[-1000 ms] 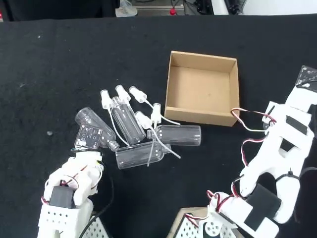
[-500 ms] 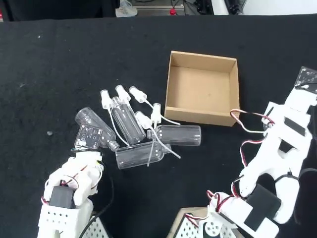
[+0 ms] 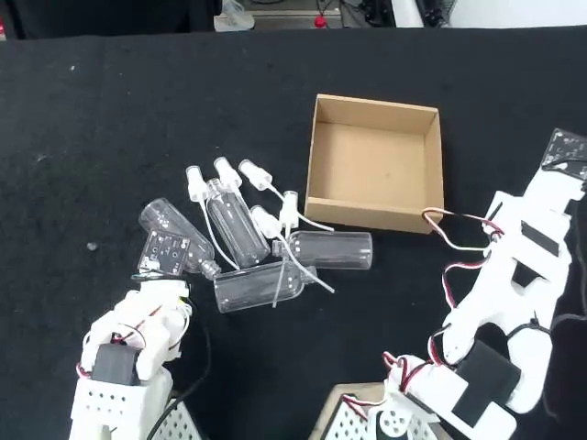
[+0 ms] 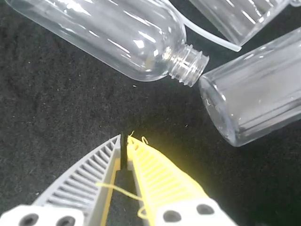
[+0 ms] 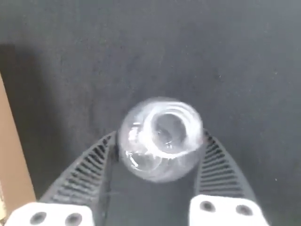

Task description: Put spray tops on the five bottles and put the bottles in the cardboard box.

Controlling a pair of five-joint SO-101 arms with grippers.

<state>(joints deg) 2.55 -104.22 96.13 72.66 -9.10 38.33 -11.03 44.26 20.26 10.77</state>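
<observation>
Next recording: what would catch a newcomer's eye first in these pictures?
A heap of clear bottles and loose white spray tops lies on the black table beside the cardboard box, toward the left arm's side. The right gripper is closing on a lone bottle, seen neck-on and without a top, while the left gripper sits shut just short of an open bottle neck.

No lettering, number or sign can be read anywhere — the open brown cardboard box (image 3: 367, 214) and the clear plastic bottles (image 3: 237, 229) are seen with plain, unmarked surfaces.
</observation>
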